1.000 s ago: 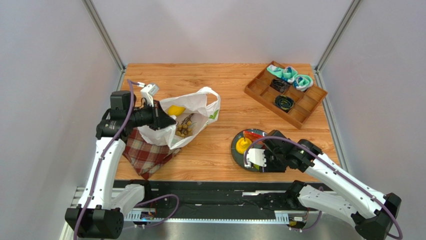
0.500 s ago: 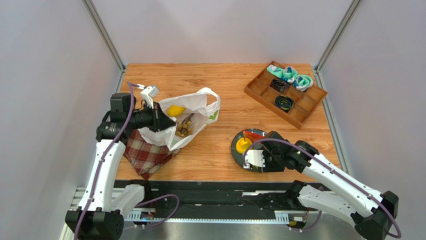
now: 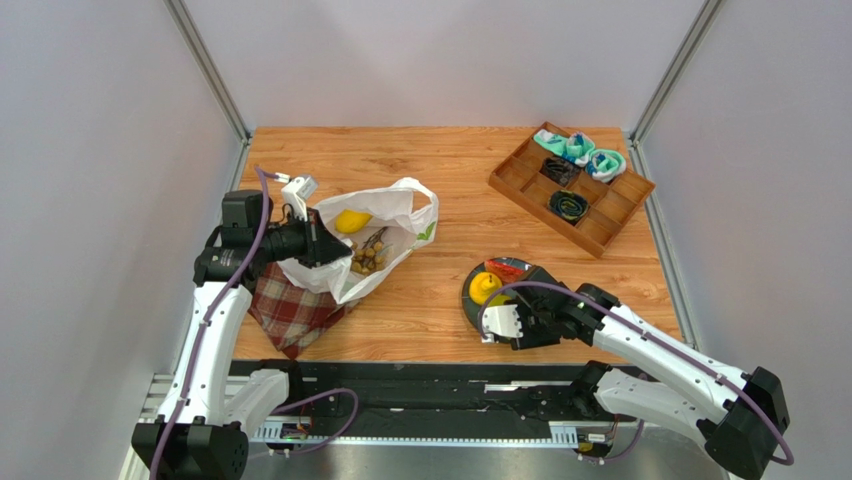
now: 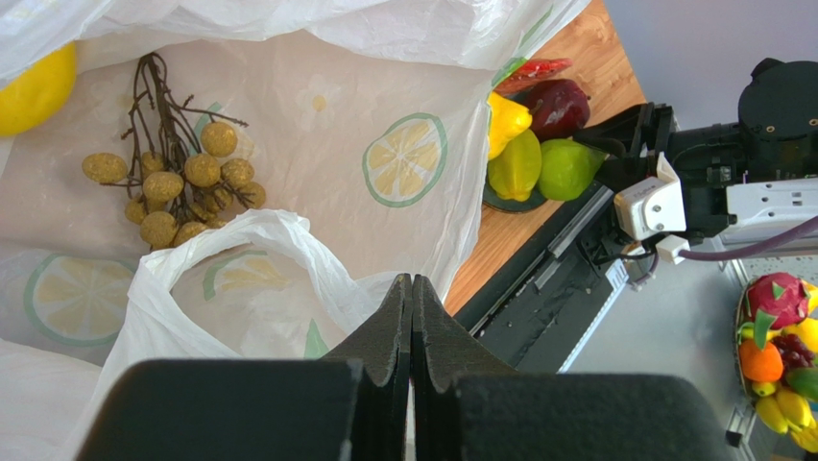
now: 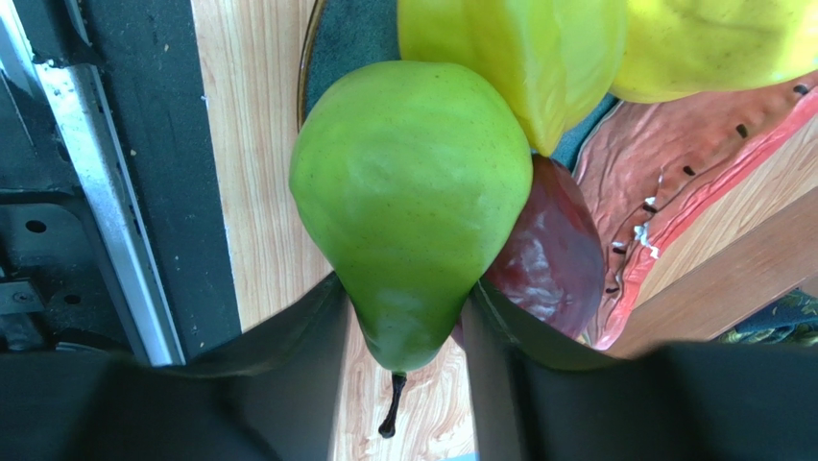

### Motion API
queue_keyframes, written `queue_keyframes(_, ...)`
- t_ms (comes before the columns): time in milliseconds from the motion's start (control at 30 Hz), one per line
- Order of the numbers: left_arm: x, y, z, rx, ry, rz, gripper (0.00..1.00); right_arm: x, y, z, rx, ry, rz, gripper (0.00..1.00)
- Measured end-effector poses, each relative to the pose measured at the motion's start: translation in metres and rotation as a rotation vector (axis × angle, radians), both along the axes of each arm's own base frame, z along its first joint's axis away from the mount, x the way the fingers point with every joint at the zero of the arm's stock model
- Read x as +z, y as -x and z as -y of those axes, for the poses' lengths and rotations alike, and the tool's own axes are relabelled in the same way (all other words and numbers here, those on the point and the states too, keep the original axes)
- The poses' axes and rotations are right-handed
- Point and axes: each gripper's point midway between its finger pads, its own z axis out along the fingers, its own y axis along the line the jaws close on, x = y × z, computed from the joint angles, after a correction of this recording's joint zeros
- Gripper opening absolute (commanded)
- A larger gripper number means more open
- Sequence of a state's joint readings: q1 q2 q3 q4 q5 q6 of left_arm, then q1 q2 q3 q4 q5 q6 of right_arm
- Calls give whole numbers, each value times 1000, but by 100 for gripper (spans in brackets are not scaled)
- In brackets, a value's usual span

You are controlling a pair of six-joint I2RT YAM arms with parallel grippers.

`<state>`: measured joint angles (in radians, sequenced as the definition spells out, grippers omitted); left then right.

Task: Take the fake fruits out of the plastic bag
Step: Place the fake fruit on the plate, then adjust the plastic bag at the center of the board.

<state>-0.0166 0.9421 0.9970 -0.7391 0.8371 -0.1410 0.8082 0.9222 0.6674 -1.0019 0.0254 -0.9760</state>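
**Pear at the plate, two fruits in the bag**

The right gripper (image 5: 403,341) grips the green pear (image 5: 413,192) by its narrow end, a finger pressed to each side, stem pointing to the bottom of the wrist view. The pear lies at the near edge of the dark plate (image 3: 468,300). It touches the yellow starfruit (image 5: 518,58) and the dark red apple (image 5: 547,259), and the red watermelon slice (image 5: 691,144) lies beyond them.

Across the table (image 3: 450,160), the left gripper (image 4: 411,283) has its jaws pressed flat together on the near rim of the plastic bag (image 3: 400,200), holding the mouth open. Inside lie the yellow mango (image 3: 351,221) and the brown longan bunch (image 4: 178,178) (both plain in the overhead view). The bag partly covers a red plaid cloth (image 3: 290,310).
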Motion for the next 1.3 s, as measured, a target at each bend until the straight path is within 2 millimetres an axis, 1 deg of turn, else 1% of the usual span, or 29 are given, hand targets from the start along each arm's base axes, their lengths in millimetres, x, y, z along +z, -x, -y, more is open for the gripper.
queue_keyframes(67, -1, 1, 0, 0, 0, -2, 0, 0, -1, -1, 1, -5, 6, 85)
queue_keyframes(100, -2, 1, 0, 0, 0, -4, 0, 1, -2, -2, -2, -12, 9, 89)
queue_keyframes(167, -4, 2, 0, 1, 2, -11, 0, 3, -4, -4, -1, -24, 24, 93)
queue_keyframes(333, -6, 2, 1, 2, 7, -19, 0, 11, -5, -6, -3, -54, 50, 95)
queue_keyframes(400, -6, 1, 1, 2, 7, -19, 0, 19, -4, -5, -13, -62, 53, 95)
queue_keyframes(467, -6, 0, 1, 2, 7, -19, 0, 39, -7, -8, -29, -95, 72, 96)
queue_keyframes(567, -6, -2, 1, 3, 8, -13, 0, 81, -16, -24, -43, -201, 132, 96)
queue_keyframes(633, -5, -2, 1, 3, 10, -11, 0, 101, -19, -32, -43, -262, 153, 95)
queue_keyframes(700, -5, -3, 1, 2, 12, -13, 0, 107, -17, -37, -41, -287, 144, 94)
queue_keyframes(800, -5, -2, 2, -2, 15, -15, 0, 102, -10, -41, -48, -292, 80, 93)
queue_keyframes(867, -5, -2, 2, -5, 17, -16, 0, 101, -9, -48, -70, -302, 41, 94)
queue_keyframes(900, -5, -1, 2, -7, 19, -18, 0, 104, -12, -54, -90, -322, 26, 95)
queue_keyframes(967, -5, -1, 2, -7, 19, -21, 0, 114, -23, -73, -148, -383, 14, 96)
queue_keyframes(1033, -7, 1, 2, -8, 18, -32, 0, 130, -43, -98, -215, -472, 30, 96)
queue_keyframes(1100, -7, 4, 2, -8, 16, -47, 0, 154, -70, -125, -289, -572, 62, 97)
queue_keyframes(1133, -7, 6, 2, -8, 14, -54, 0, 165, -85, -137, -328, -618, 86, 100)
queue_keyframes(1200, -4, 9, 1, -8, 8, -58, 0, 187, -111, -156, -403, -702, 134, 100)
queue_keyframes(1300, 2, 12, 0, -9, -2, -43, 0, 211, -142, -178, -500, -812, 165, 100)
